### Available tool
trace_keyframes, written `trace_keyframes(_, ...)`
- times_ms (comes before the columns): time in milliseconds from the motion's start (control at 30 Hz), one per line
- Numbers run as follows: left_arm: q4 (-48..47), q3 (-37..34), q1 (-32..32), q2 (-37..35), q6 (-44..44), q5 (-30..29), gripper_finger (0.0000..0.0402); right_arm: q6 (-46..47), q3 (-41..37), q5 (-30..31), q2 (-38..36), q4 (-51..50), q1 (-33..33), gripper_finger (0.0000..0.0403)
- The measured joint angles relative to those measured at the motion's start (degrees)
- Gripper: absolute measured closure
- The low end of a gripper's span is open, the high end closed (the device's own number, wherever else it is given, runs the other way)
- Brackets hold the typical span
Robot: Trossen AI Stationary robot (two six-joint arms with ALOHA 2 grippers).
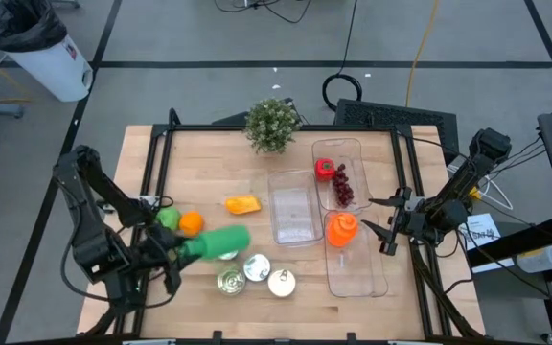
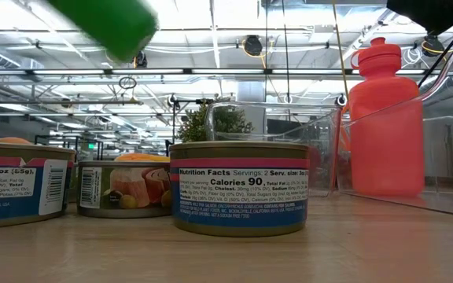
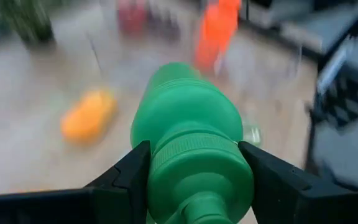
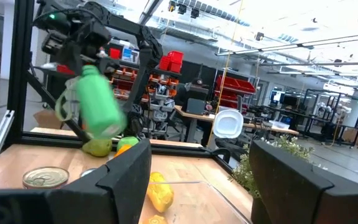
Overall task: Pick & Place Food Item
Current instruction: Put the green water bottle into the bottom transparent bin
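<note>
My left gripper is shut on a green bottle near its cap end and holds it lying sideways above the front left of the table. In the left wrist view the green bottle fills the space between both fingers. The low view shows the green bottle well above the cans. The right wrist view sees the green bottle lifted across the table. My right gripper stands open at the right side, beside an orange bottle in a clear tray.
Four cans stand under the bottle. An orange, a green fruit and a yellow food item lie nearby. A middle clear tray and a back tray with grapes and a red item sit right of centre. A plant stands behind.
</note>
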Motion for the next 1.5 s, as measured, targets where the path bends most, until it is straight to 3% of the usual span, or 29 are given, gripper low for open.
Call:
trace_keyframes(133,5.21,-0.91,2.33,0.71,6.74,-12.56,0.0202,-2.12,0.00,0.14,0.00,-1.83,0.00,0.0149)
trace_keyframes(300,20.16,-5.66,7.12,1.52,19.93,-17.45,0.0202,-1.02,0.00,0.28,0.01,-2.99,0.00,0.0149)
trace_keyframes(467,47.25,-12.90,13.28,1.54,40.57,-9.80,0.0203,1.74,0.28,0.24,0.78,-4.83,0.00,0.0149)
trace_keyframes(600,71.60,-17.96,17.11,1.52,59.91,-1.18,0.0203,2.98,5.53,0.48,5.19,-16.03,-0.31,0.0149)
trace_keyframes(667,77.76,-19.54,19.08,1.52,65.28,3.11,0.0203,4.83,9.95,0.52,8.87,-20.57,-0.87,0.0146)
trace_keyframes(933,78.28,-19.85,26.88,1.52,65.67,15.24,0.0203,7.87,29.50,4.72,23.27,-33.64,-1.60,0.0086)
trace_keyframes(1133,78.44,-19.78,30.73,2.49,65.41,22.03,0.0203,12.90,46.74,5.76,29.13,-56.29,-3.33,0.0046)
trace_keyframes(1200,78.76,-19.78,31.50,2.93,65.52,24.05,0.0203,16.73,51.65,1.17,30.40,-64.33,-5.18,0.0046)
trace_keyframes(1333,78.46,-19.74,32.40,4.01,66.50,25.37,0.0203,28.64,59.31,-17.77,32.20,-79.18,-11.40,0.0054)
trace_keyframes(1500,78.62,-19.74,32.26,3.90,68.69,25.72,0.0203,33.69,62.47,-28.18,34.44,-88.00,-20.49,0.0059)
